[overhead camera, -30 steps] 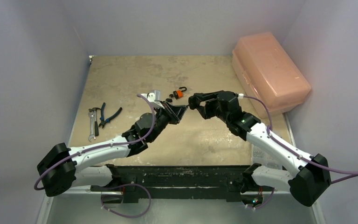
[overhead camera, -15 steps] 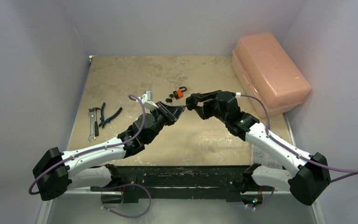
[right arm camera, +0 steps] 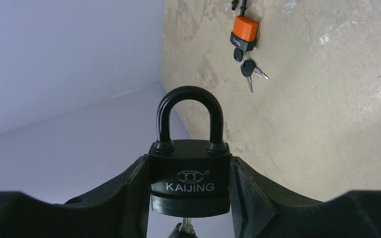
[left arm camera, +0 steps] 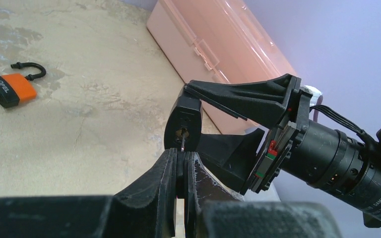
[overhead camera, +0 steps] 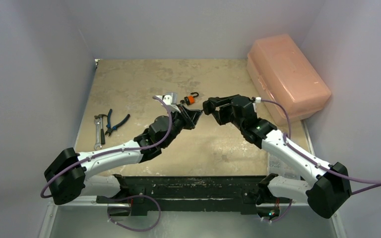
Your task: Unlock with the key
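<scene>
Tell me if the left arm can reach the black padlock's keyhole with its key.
Likely yes: the left jaws pinch the key with its tip at the keyhole of the KAIJING padlock, which the right jaws hold.

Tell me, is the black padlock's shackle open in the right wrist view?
No, both ends of the shackle sit down inside the body of the black padlock.

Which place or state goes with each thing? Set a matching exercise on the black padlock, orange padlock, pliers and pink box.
1 black padlock
2 orange padlock
3 pliers
4 pink box

a far right of the table
b clamped in the right pincer
c beside the wrench
d lying flat by loose keys

Pairs: 1-b, 2-d, 3-c, 4-a
</scene>
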Robot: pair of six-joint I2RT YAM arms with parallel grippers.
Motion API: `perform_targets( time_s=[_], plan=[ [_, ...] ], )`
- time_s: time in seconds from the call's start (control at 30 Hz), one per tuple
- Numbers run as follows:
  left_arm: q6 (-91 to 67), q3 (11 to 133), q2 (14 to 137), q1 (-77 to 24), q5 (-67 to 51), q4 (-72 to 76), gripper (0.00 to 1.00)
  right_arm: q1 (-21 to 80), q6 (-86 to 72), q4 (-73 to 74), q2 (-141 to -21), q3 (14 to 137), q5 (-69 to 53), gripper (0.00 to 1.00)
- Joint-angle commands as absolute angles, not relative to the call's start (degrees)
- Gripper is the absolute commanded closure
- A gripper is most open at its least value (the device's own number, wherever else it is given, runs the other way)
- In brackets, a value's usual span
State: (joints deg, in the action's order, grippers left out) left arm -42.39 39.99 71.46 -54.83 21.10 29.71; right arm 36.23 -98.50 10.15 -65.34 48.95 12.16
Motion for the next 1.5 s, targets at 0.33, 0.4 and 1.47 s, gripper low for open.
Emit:
perform_targets(
  time_s=[0.33, 0.4, 1.47],
  plan=[
    [-63.44, 36.26, 72.10, -52.56, 19.90, 35.10, 1.00, 38.93, -98.13, 3.41, -64.97, 54.76, 1.94, 1.00],
    [-51.81, 38.62, 72.78, -52.63, 18.69, 35.71, 1.00, 38.94, -97.12, 3.65, -64.89, 55.11, 1.96, 1.00],
    [-37.34, 38.72, 74.02, -52.29, 19.69, 40.29, 1.00, 41.05, -96.71, 4.31, -67.94, 57.79, 0.09, 1.00]
  ],
)
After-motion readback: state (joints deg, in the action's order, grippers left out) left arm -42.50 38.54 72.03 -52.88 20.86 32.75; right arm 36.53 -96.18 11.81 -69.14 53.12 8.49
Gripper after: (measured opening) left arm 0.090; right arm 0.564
